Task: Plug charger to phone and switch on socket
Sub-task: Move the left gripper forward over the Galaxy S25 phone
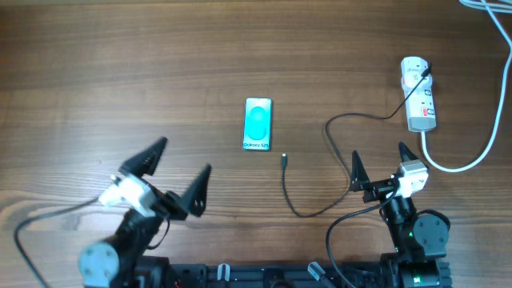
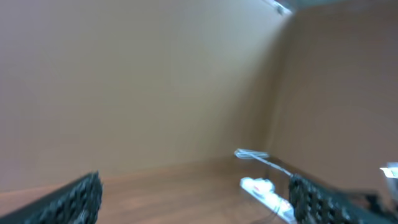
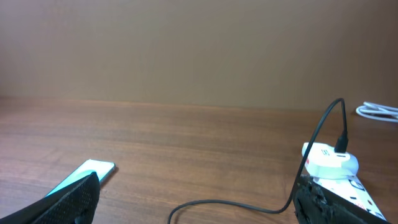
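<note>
The phone (image 1: 258,124) lies flat mid-table, teal screen up, "Galaxy" text at its near end; its far corner shows in the right wrist view (image 3: 93,169). The charger's thin black cable (image 1: 336,122) runs from its black plug, seated in the white socket strip (image 1: 418,94), in a loop to the loose connector tip (image 1: 285,160), just right of the phone's near end. The left gripper (image 1: 178,174) is open and empty, front left. The right gripper (image 1: 378,162) is open and empty, front right, above the cable loop (image 3: 249,204). The socket shows in both wrist views (image 2: 264,191) (image 3: 329,160).
The socket's thick white cord (image 1: 480,152) loops along the right table edge and off the far right corner. A wall-like brown backdrop fills the wrist views.
</note>
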You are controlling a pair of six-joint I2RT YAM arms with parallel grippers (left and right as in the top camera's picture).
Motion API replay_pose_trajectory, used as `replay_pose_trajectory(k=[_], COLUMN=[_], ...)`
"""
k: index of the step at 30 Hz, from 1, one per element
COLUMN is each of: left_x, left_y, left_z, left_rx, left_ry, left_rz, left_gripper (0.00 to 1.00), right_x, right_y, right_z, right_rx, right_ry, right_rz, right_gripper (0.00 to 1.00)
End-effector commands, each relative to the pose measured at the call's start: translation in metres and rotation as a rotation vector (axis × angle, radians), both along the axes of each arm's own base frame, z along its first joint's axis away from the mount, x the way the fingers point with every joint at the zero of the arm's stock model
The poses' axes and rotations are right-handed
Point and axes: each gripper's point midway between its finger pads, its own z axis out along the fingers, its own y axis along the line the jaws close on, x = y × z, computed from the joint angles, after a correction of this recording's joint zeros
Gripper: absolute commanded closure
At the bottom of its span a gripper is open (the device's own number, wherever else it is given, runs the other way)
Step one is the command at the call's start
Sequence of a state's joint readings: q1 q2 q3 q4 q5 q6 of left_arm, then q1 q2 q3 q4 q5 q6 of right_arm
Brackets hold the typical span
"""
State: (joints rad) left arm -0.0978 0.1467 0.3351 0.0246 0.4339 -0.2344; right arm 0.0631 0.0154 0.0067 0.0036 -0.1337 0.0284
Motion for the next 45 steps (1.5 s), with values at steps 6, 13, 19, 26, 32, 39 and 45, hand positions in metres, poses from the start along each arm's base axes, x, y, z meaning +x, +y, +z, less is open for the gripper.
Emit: replay_pose_trajectory(k=[6, 13, 19, 26, 32, 39, 45], left_x=[0.042, 0.066, 0.087, 0.106, 0.130, 0.165, 0.171], left_y=[-0.026, -0.050, -0.047, -0.060, -0.075, -0.097, -0.104], left_z=[0.044, 0.028, 0.008, 0.004, -0.035, -0.072, -0.087], left_rx=[0.078, 0.030, 0.148, 0.367, 0.523, 0.526, 0.438], left_ry=[0.532, 0.725, 0.919, 1.130, 1.346, 1.368, 1.443], left_rz=[-0.146, -0.271, -0.103, 0.021, 0.081, 0.068, 0.117], left_gripper=[0.00, 0.00, 0.00, 0.00, 0.00, 0.00, 0.00], right_x=[0.000, 0.000, 0.000, 0.000, 0.000, 0.000, 0.000], right_y=[-0.001, -0.001, -0.001, -0.001, -0.001, -0.001, -0.001], right_z=[0.003, 0.003, 0.003, 0.003, 0.003, 0.003, 0.003], right_rx=[0.000, -0.001, -0.001, -0.001, -0.001, -0.001, 0.000], right_ry=[-0.014, -0.014, -0.014, -0.014, -0.014, -0.014, -0.014], right_rz=[-0.007, -0.007, -0.007, -0.007, -0.007, -0.007, -0.007], right_gripper=[0.00, 0.00, 0.00, 0.00, 0.00, 0.00, 0.00])
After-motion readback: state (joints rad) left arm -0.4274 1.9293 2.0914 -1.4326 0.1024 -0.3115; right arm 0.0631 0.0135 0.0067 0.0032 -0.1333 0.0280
